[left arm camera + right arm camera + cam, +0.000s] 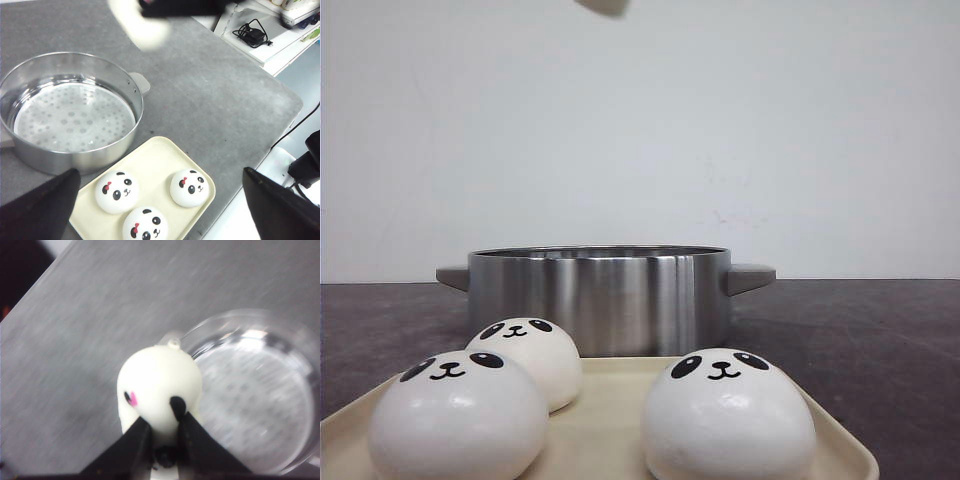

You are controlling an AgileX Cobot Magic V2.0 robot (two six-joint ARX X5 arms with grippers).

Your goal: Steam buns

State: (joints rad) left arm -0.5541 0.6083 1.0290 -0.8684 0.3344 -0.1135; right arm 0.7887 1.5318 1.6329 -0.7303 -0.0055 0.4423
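Observation:
Three white panda-face buns lie on a cream tray (165,155): one at the back left (532,357), one at the front left (457,416), one at the right (726,415); they also show in the left wrist view (117,191) (189,187) (145,225). My right gripper (161,424) is shut on the fourth bun (159,389), held high beside the steel steamer pot (260,400); its blurred underside shows at the top of the front view (603,6) and in the left wrist view (142,27). My left gripper (160,200) is open, high above the tray, its fingers (42,207) wide apart.
The steel pot (600,298) with two grey handles stands just behind the tray; its perforated steamer plate (72,117) is bare. The grey table ends at the right, where a shelf with a black cable (252,34) stands beyond its edge.

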